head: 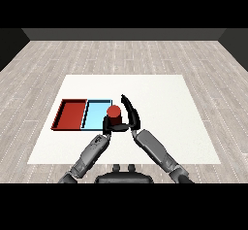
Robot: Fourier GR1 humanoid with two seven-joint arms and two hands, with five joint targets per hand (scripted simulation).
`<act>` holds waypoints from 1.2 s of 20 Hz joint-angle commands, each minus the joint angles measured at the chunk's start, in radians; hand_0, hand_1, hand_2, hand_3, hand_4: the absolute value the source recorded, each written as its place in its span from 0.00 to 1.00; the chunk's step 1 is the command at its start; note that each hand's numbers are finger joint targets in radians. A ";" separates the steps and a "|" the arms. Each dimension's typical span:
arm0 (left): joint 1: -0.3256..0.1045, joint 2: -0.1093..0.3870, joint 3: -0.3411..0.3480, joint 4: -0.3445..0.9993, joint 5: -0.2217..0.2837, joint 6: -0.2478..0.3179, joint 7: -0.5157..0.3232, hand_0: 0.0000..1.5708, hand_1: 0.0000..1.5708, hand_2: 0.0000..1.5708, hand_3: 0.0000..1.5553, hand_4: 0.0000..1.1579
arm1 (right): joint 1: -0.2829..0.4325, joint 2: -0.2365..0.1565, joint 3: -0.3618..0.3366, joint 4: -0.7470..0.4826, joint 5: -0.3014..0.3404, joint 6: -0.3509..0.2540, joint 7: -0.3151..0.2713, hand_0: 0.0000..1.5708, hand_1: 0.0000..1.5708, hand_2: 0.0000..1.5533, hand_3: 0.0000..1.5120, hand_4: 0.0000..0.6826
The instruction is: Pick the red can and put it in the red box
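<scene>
Red can [113, 113] sits at the right edge of the light blue tray [95, 113], its round top showing, and whether it rests on the tray floor or is lifted over the rim can't be told from here. The right hand [132, 116] curls round it from three o'clock, fingers arched over toward twelve. The left hand [107, 125] is tucked against the can's lower side at seven o'clock; its fingers can't be made out. At nine o'clock from the blue tray lies the red tray [70, 114], touching it side by side, nothing inside. The blue tray's floor shows bare too. One can, two trays, two hands on the white counter [160, 98].
</scene>
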 commanded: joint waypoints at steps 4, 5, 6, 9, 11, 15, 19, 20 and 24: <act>-0.011 -0.004 0.057 0.007 -0.019 0.022 0.025 1.00 1.00 1.00 0.96 0.98 | 0.048 -0.088 -0.128 -0.171 0.018 0.042 0.056 0.00 0.00 0.00 0.00 0.00; 0.077 0.073 0.052 -0.056 -0.027 0.002 -0.003 1.00 1.00 1.00 0.95 0.98 | 0.109 -0.098 -0.162 -0.177 -0.046 0.090 -0.024 0.00 0.00 0.00 0.00 0.00; -0.016 0.050 0.100 0.018 -0.014 -0.032 0.005 1.00 1.00 1.00 0.95 0.98 | 0.134 -0.110 -0.146 -0.255 -0.007 0.053 0.015 0.00 0.00 0.00 0.00 0.00; 0.007 0.062 0.083 -0.018 -0.084 0.026 0.015 1.00 1.00 1.00 0.95 0.98 | 0.175 -0.170 -0.163 -0.365 0.015 0.064 0.076 0.00 0.00 0.00 0.00 0.00; 0.011 0.111 0.090 -0.007 -0.112 0.039 0.019 1.00 1.00 1.00 0.95 0.98 | 0.290 -0.213 -0.180 -0.429 -0.006 0.068 0.059 0.00 0.00 0.00 0.00 0.00; 0.021 0.269 0.170 -0.034 -0.113 -0.002 0.049 1.00 1.00 1.00 0.94 0.97 | 0.404 -0.278 -0.267 -0.396 -0.052 0.130 -0.005 0.00 0.00 0.00 0.00 0.00; -0.012 0.335 0.257 0.066 -0.094 -0.049 0.070 1.00 1.00 0.99 0.94 0.97 | 0.494 -0.308 -0.303 -0.397 -0.062 0.168 -0.036 0.00 0.00 0.00 0.00 0.00; -0.010 0.391 0.274 0.043 -0.100 -0.048 0.121 1.00 1.00 0.99 0.94 0.96 | 0.499 -0.275 -0.288 -0.372 -0.034 0.140 -0.071 0.00 0.00 0.00 0.00 0.00; -0.081 0.426 0.375 0.219 -0.053 -0.135 0.093 1.00 1.00 1.00 0.96 0.97 | 0.484 -0.348 -0.372 -0.365 -0.055 0.171 0.002 0.00 0.00 0.00 0.00 0.00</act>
